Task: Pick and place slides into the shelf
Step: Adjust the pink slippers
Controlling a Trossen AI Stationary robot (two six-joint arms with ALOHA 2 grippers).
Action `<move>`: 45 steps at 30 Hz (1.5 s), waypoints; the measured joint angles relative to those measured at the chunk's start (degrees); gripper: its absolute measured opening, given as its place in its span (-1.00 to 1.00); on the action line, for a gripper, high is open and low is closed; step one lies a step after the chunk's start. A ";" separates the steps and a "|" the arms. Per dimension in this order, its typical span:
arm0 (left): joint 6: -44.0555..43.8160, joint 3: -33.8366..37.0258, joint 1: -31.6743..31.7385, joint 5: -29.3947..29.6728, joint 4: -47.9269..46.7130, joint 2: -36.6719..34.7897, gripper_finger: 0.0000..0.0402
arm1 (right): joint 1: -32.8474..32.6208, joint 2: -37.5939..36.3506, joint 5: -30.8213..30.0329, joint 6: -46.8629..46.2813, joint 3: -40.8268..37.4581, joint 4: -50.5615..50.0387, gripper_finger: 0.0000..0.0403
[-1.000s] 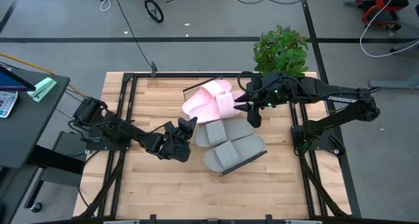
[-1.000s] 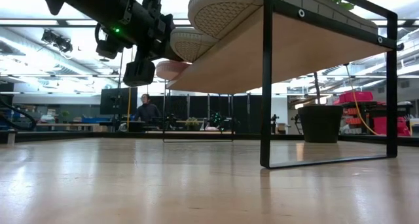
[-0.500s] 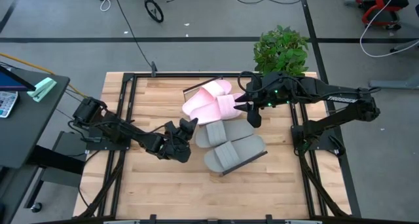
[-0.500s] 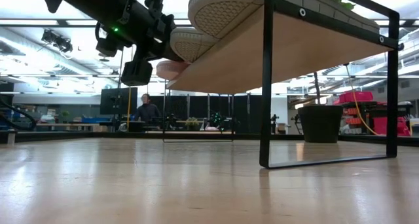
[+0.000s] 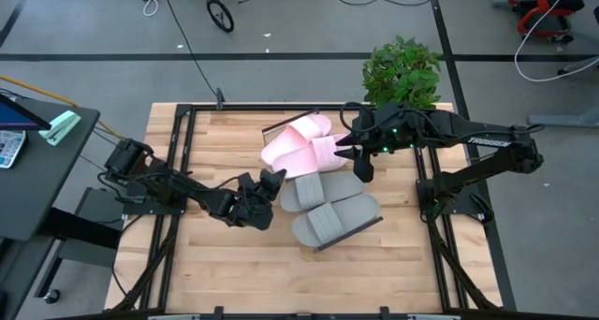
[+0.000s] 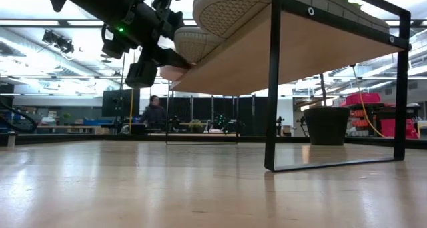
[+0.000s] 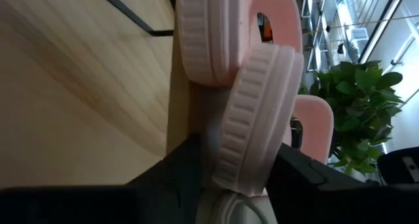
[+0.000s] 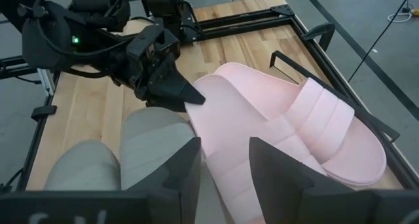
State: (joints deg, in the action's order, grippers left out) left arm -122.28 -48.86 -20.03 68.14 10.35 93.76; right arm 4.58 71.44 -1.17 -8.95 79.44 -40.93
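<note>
High view: four slides sit on the light-wood, black-framed shelf (image 5: pixel 370 225) mid-desk, the soft pale pink slides (image 5: pixel 301 144) overlapping at its far end. Left wrist view: the left hand (image 7: pixel 229 178) straddles a pink sole, apparently nudging it straight, fingers parted. Right wrist view: the right hand (image 8: pixel 224 160) brackets the same pink slide, half-open; grip unclear.

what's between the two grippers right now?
In the high view, the pink slides on the shelf lie between the left gripper and the right gripper; both grippers' fingers flank a pink slide.

2 slides (image 5: pixel 318 181) between both grippers
</note>
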 joint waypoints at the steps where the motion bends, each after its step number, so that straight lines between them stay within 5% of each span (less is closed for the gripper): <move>1: 0.20 0.00 0.00 -0.14 0.37 0.02 -0.22 | 0.02 0.00 0.00 0.00 0.00 0.00 -0.33; 12: 4.24 0.00 0.71 -0.65 4.33 0.10 -0.11 | 0.00 0.00 -0.02 0.13 0.00 0.22 -0.33; 26: 14.13 0.00 2.88 -6.28 13.25 0.09 -0.39 | 0.01 0.00 0.19 0.12 0.00 0.22 -0.33; 45: 7.16 -0.22 -1.50 -4.17 -0.41 -0.13 0.10 | 0.00 0.00 1.31 0.11 0.00 0.22 -0.33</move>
State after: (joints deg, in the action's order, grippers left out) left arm -115.12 -49.08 -21.54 63.97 9.94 93.62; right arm 4.58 71.44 0.14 -8.84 79.44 -40.71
